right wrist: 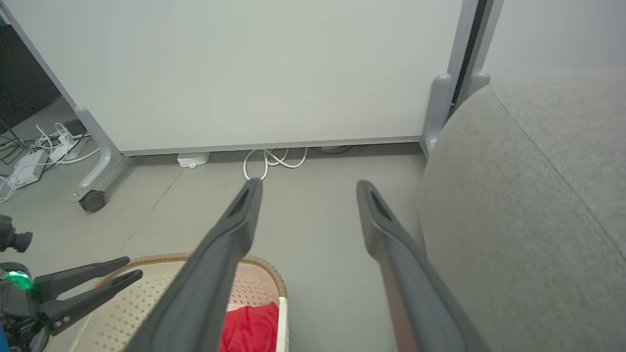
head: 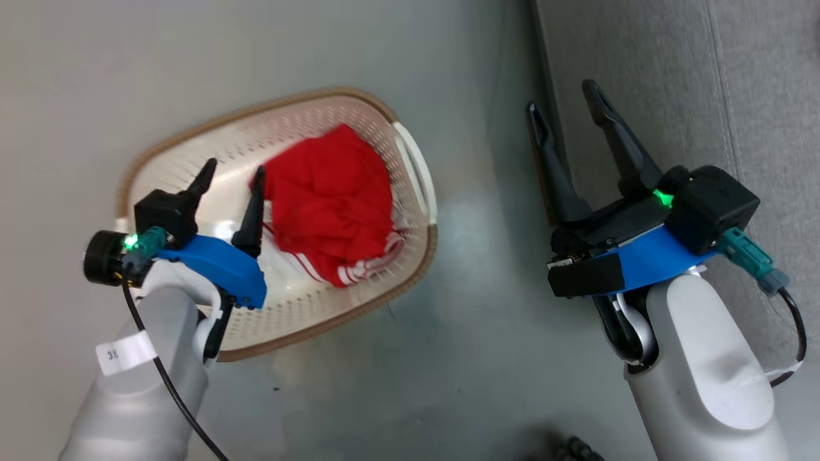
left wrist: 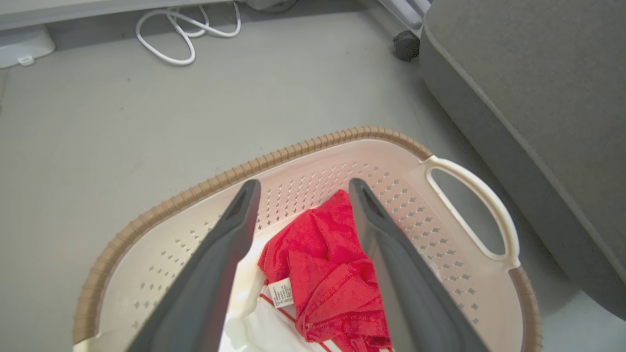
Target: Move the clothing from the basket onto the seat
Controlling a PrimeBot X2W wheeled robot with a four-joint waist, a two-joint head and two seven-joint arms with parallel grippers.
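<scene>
The red clothing (head: 330, 202) with white stripes lies bunched in the cream basket (head: 419, 253), toward its right half; it also shows in the left wrist view as clothing (left wrist: 325, 274) inside the basket (left wrist: 293, 149). My left gripper (head: 232, 171) hovers open above the basket's left half, fingers just left of the cloth, nothing between them. My right gripper (head: 562, 97) is open and empty, held above the floor at the front edge of the grey seat (head: 672, 83). In the right wrist view the seat (right wrist: 533, 205) rises on the right and the basket (right wrist: 264, 271) sits low left.
The basket stands on smooth grey floor (head: 461, 358), a short gap left of the seat. Against the far wall lie white cables (right wrist: 274, 160), a white panel (right wrist: 274, 73) on a wheeled foot (right wrist: 93, 200), and a power strip (right wrist: 29, 166).
</scene>
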